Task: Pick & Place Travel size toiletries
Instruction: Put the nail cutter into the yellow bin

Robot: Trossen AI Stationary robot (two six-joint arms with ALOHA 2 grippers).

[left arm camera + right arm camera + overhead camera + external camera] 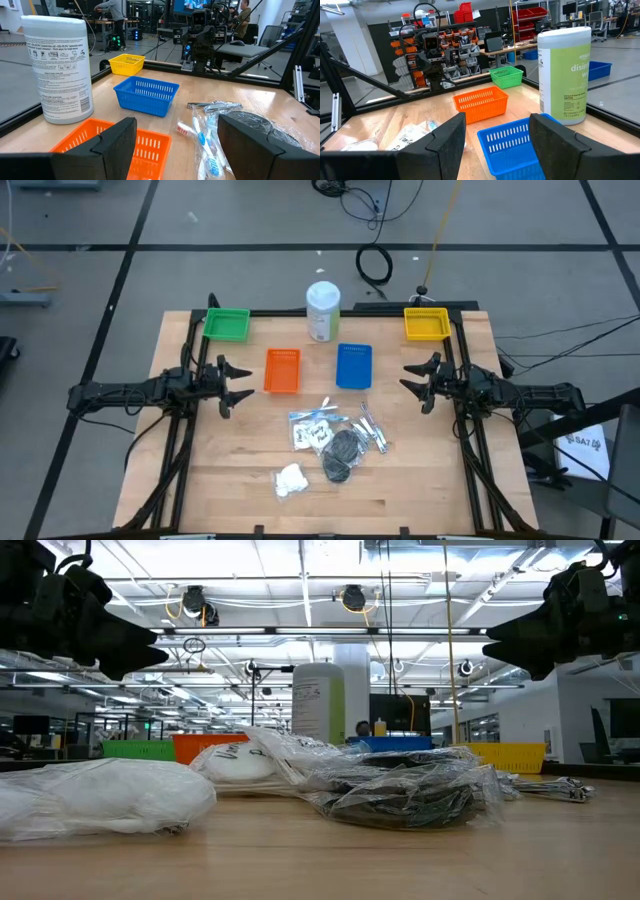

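Left end effector [228, 381] and right end effector [416, 381] were held released, empty, flanking the blue tray [354, 366]; toiletries [335, 437] lay below it.

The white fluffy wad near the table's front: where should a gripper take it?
Likely from straight above, pinching across the middle of the white fluffy wad. It lies low and soft on the table, apart from the sachet pile, so its sides are free.

Even, bright illumination is supplied by ceiling fixtures [345, 598], glare is seen on the clear plastic sachets [400, 780], and the nearest white fluffy wad [100, 798] is rendered slightly soft.
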